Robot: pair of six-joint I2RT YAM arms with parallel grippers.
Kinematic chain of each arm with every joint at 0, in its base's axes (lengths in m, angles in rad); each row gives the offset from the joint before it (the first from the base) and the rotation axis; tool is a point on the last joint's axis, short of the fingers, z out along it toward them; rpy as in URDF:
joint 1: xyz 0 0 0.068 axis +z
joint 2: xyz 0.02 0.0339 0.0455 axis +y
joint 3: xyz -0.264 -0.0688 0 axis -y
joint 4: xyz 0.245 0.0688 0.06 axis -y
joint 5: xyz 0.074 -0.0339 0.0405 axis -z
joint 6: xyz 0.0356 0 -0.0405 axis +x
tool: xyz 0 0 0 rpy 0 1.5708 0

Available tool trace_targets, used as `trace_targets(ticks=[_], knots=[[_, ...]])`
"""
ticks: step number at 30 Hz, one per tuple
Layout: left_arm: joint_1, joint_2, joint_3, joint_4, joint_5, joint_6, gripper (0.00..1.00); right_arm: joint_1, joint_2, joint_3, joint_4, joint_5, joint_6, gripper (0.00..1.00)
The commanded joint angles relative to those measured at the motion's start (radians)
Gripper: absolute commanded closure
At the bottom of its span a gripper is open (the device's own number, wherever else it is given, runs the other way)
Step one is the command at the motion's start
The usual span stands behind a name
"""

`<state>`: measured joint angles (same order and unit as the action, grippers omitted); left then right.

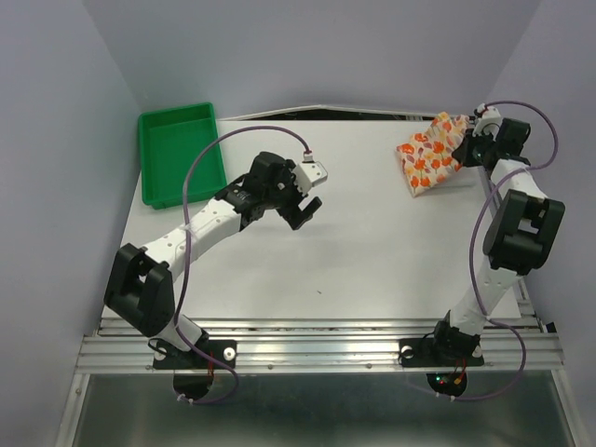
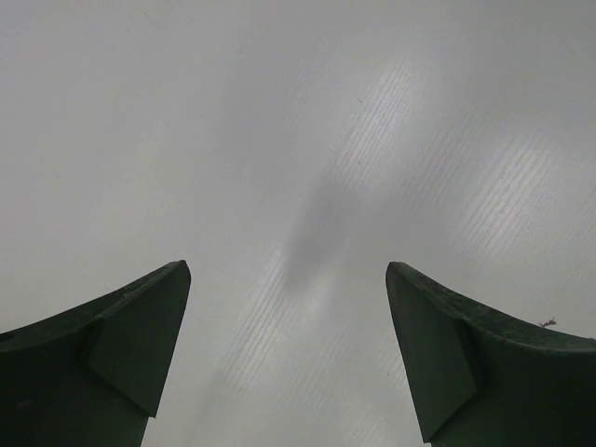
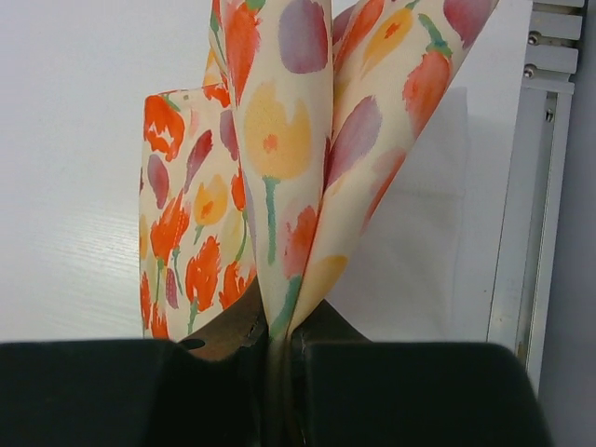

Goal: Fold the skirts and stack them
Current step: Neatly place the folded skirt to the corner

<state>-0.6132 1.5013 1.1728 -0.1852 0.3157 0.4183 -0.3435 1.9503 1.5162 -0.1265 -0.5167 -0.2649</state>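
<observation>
The floral skirt, cream with orange, red and yellow flowers, is at the far right of the table. My right gripper is shut on a bunched edge of it and lifts that edge, while the rest hangs down to the table. The right wrist view shows the cloth pinched between the shut jaws of this gripper. A plain white patch beside it may be the white skirt; I cannot tell. My left gripper is open and empty over bare table left of centre, as its own view confirms.
A green plastic tray stands at the far left corner. The table's right edge with its metal rail is close beside the right gripper. Grey walls enclose the table on the left, back and right.
</observation>
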Motion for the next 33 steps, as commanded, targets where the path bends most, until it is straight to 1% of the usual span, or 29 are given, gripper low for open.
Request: trace_targets(ticks=[1,3,6,10,16,18,19,21,22,23,25,26,28,29,30,32,33], knots=[[0.003,0.01,0.053,0.0,0.022,0.013,0.01,-0.029,0.021,0.033,0.1,-0.039,0.023,0.99],[0.003,0.017,0.056,-0.005,0.02,0.016,0.01,-0.04,0.041,0.021,0.114,-0.036,0.047,0.99],[0.003,0.028,0.067,-0.013,0.019,0.016,0.01,-0.063,0.087,0.003,0.192,-0.028,0.148,0.99],[0.003,0.037,0.067,-0.022,0.02,0.02,0.01,-0.103,0.145,-0.024,0.278,-0.013,0.225,0.99],[0.003,0.059,0.082,-0.04,0.025,0.025,0.01,-0.112,0.219,-0.021,0.289,0.018,0.262,0.99],[0.003,0.066,0.085,-0.039,0.026,0.025,0.01,-0.112,0.225,-0.024,0.291,0.018,0.262,0.96],[0.003,0.068,0.088,-0.04,0.026,0.024,0.01,-0.112,0.225,-0.033,0.291,0.021,0.262,0.93],[0.004,0.074,0.091,-0.042,0.029,0.017,0.01,-0.112,0.222,-0.047,0.289,0.04,0.3,0.81],[0.004,0.076,0.091,-0.042,0.033,0.014,0.01,-0.112,0.216,-0.053,0.289,0.056,0.312,0.81],[0.007,0.079,0.091,-0.042,0.037,0.01,0.01,-0.112,0.211,-0.057,0.285,0.093,0.316,0.7],[0.015,0.083,0.094,-0.043,0.049,-0.009,0.01,-0.121,0.188,-0.065,0.283,0.109,0.309,0.65],[0.023,0.085,0.096,-0.049,0.065,-0.012,0.01,-0.121,0.177,-0.082,0.283,0.136,0.311,0.47],[0.033,0.085,0.096,-0.049,0.075,-0.032,0.01,-0.121,0.147,-0.09,0.28,0.156,0.314,0.32],[0.038,0.083,0.097,-0.049,0.083,-0.035,0.01,-0.121,0.133,-0.093,0.278,0.167,0.316,0.21],[0.047,0.079,0.097,-0.049,0.089,-0.036,0.01,-0.121,0.122,-0.099,0.271,0.185,0.314,0.16],[0.059,0.07,0.1,-0.053,0.094,-0.047,0.01,-0.121,0.09,-0.088,0.243,0.204,0.314,0.0],[0.066,0.068,0.1,-0.054,0.097,-0.053,0.01,-0.121,0.081,-0.079,0.225,0.204,0.314,0.0]])
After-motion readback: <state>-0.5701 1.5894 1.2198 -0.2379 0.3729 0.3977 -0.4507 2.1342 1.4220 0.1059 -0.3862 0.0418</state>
